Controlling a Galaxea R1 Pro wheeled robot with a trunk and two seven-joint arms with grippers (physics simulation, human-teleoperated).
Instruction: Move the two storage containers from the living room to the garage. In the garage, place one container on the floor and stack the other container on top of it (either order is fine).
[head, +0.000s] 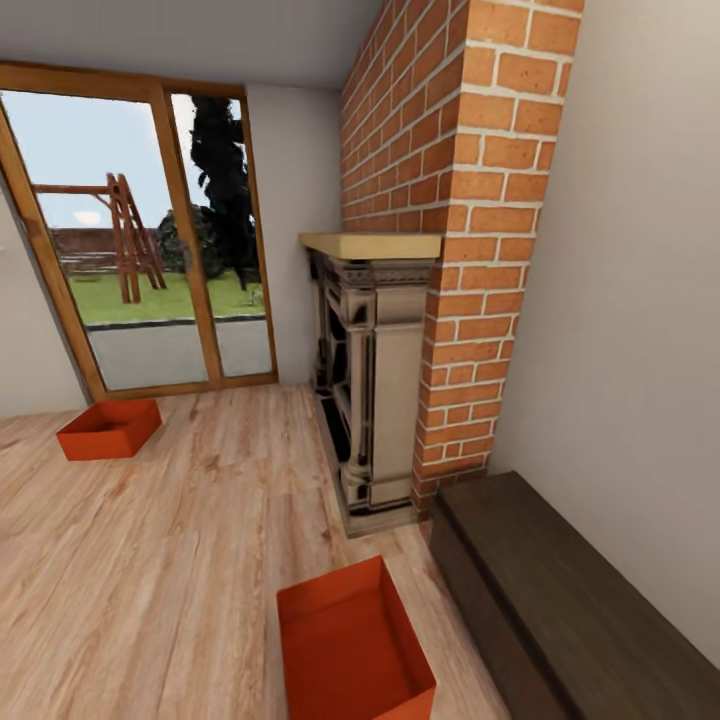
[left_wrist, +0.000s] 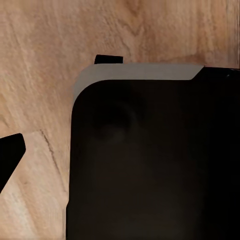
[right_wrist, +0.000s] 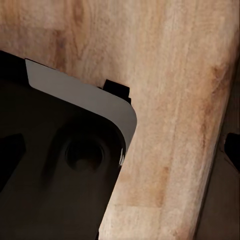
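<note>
Living room with a light wood-plank floor (head: 180, 520), brick fireplace (head: 440, 250) up the middle and wood-framed glass doors (head: 140, 240) at about 10 o'clock, swing set outside. One orange-red storage container (head: 352, 645) sits on the planks at roughly 6 o'clock, just beside a dark low bench (head: 570, 600) along the right wall. The other container (head: 110, 428) is well apart from it, around 9 o'clock, near the doors. Both are upright and open-top. Wrist views give a dark robot body panel (left_wrist: 150, 160) over the planks; honestly can't tell whether either gripper is wide or narrow.
</note>
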